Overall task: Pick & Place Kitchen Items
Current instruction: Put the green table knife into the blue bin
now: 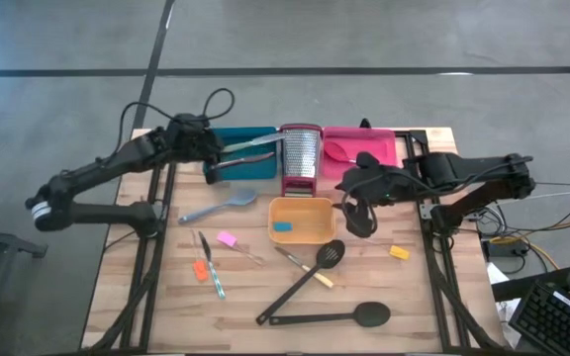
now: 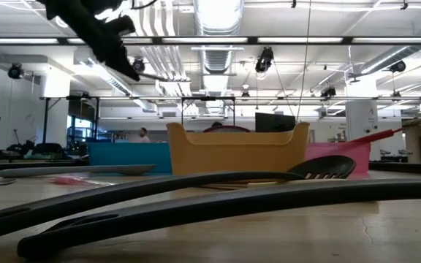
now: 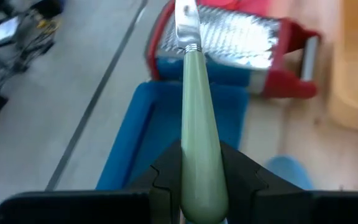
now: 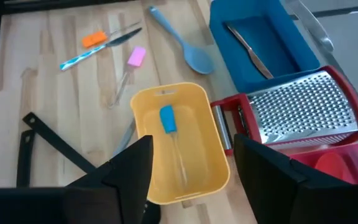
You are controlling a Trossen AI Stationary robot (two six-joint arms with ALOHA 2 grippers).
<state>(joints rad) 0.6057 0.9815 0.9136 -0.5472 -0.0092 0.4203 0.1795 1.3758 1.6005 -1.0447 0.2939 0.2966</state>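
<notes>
Tool on my left arm (image 1: pixel 214 150) clenches a green-handled knife (image 3: pixel 197 143) above the teal tray (image 1: pixel 240 150) at upper centre-left of the high view, while my right tool (image 1: pixel 356 213) hangs spread beside the orange tray (image 1: pixel 301 220) mid-frame, which holds a blue-headed utensil (image 4: pixel 168 119).

A pale green knife handle (image 3: pixel 199 162) sits between black fingers (image 3: pixel 238 177) above a teal tray (image 1: pixel 237 148). At three o'clock of it, a perforated steel grater (image 1: pixel 301 153) on red, then a pink tray (image 1: pixel 364 146). The orange tray (image 1: pixel 301 220) holds a blue piece (image 4: pixel 167 118); black utensils (image 1: pixel 325 292) cross pale wood (image 1: pixel 419 297).
</notes>
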